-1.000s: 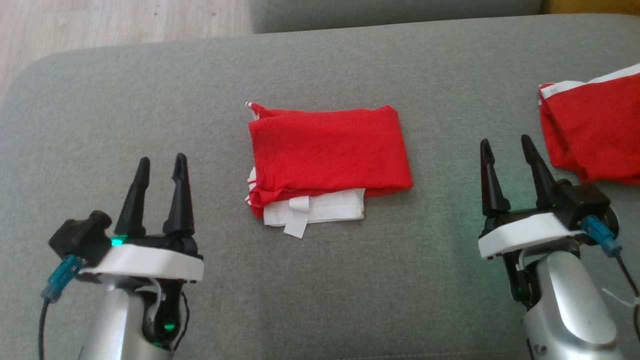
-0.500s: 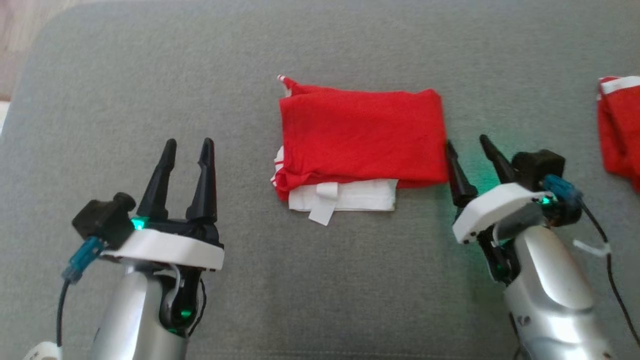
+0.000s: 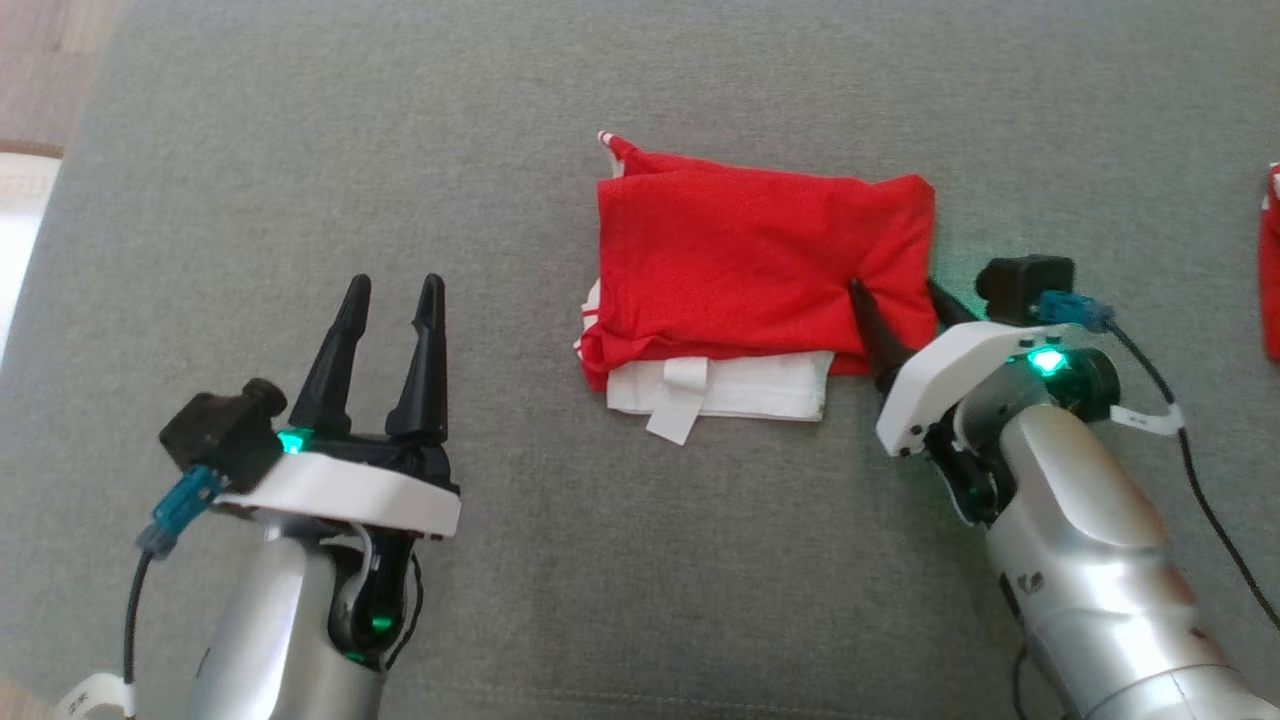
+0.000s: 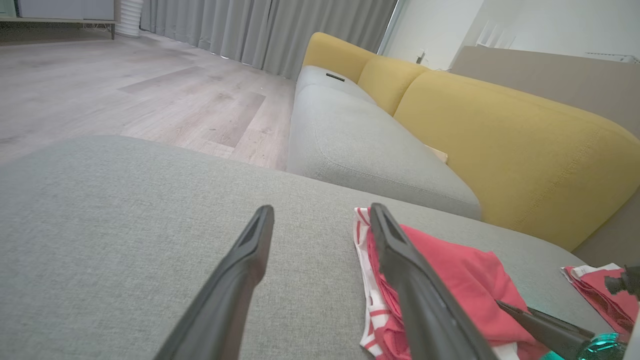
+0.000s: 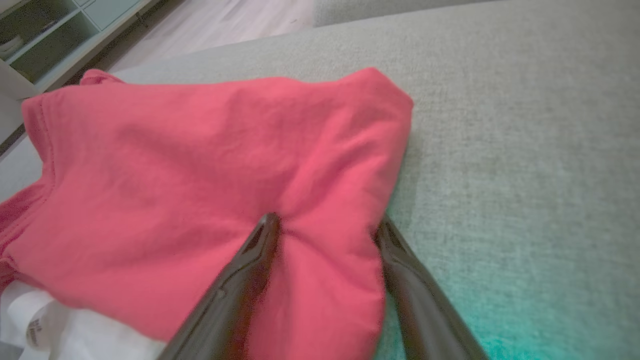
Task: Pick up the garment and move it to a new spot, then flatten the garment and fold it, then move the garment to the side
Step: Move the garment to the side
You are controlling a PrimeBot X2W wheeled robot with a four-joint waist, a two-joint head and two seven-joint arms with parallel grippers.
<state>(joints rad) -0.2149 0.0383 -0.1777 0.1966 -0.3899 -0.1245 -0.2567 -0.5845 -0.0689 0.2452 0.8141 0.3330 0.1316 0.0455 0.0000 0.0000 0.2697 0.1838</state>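
Head and wrist views of a folded red jersey garment with a white layer and label tab under it (image 3: 760, 250), lying on a grey woven sofa cushion (image 3: 300, 150). The right fingers (image 3: 870, 330) are held apart and are set astride the garment's short end. One finger is pressed onto the top red layer, where a crease is drawn toward its tip, and the other is placed at the outer edge, just beside the fold. In the right wrist view a ridge of red cloth (image 5: 175, 150) is seen gathered between the two dark fingers (image 5: 240, 280), and no clamp is made on it yet. The garment's long axis is laid roughly crosswise to the right fingers and runs to their left toward the far end. The left fingers (image 3: 340, 350) are likewise spread and empty. The garment is found off to their right and slightly ahead, well apart from them, as shown past the inner finger (image 4: 420, 300) in the left wrist view. The right arm is therefore judged the nearer. The fold is judged complete and the move to the side is judged to be at hand. A second red garment (image 3: 1270, 270) is placed well outside the right fingers.
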